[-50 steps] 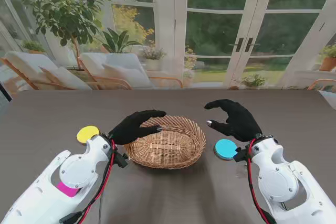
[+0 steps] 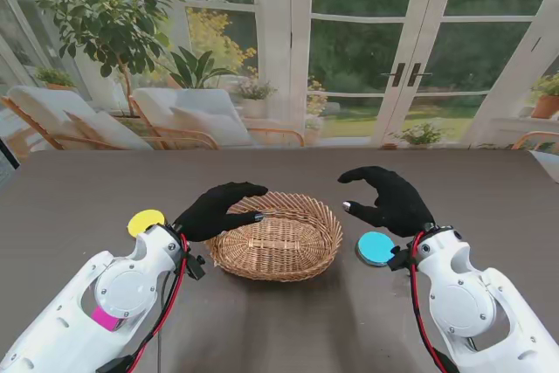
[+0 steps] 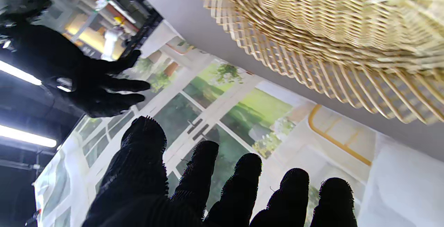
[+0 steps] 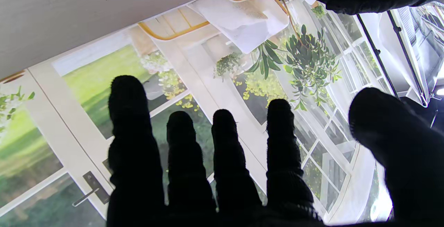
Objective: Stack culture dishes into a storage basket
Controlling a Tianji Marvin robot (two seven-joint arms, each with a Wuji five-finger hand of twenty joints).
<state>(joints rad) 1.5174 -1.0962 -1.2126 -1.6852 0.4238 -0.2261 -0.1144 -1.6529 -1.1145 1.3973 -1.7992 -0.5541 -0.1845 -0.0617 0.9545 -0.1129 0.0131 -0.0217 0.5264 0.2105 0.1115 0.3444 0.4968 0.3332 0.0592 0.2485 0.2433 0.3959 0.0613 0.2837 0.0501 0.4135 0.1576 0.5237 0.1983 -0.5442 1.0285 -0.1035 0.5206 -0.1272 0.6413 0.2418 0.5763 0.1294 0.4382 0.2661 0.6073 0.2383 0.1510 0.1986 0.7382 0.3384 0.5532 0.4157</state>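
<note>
A woven wicker basket (image 2: 275, 238) sits at the table's centre, with nothing visible inside it; its rim (image 3: 312, 40) shows in the upper right of the left wrist view. My left hand (image 2: 214, 210) hovers over the basket's left rim, fingers apart and holding nothing. My right hand (image 2: 390, 200) hangs open to the right of the basket. A blue dish (image 2: 376, 248) lies on the table just nearer to me than that hand. A yellow dish (image 2: 145, 222) lies left of my left wrist. A pink dish (image 2: 106, 318) shows partly under my left forearm.
The dark table (image 2: 279, 321) stretches around the basket. Beyond its far edge stand glass doors, chairs and potted plants. The right hand (image 3: 86, 78) appears across from the left in the left wrist view.
My left hand has drawn back slightly to the left and toward me, off the basket's middle. The right hand and the dishes have stayed put.
</note>
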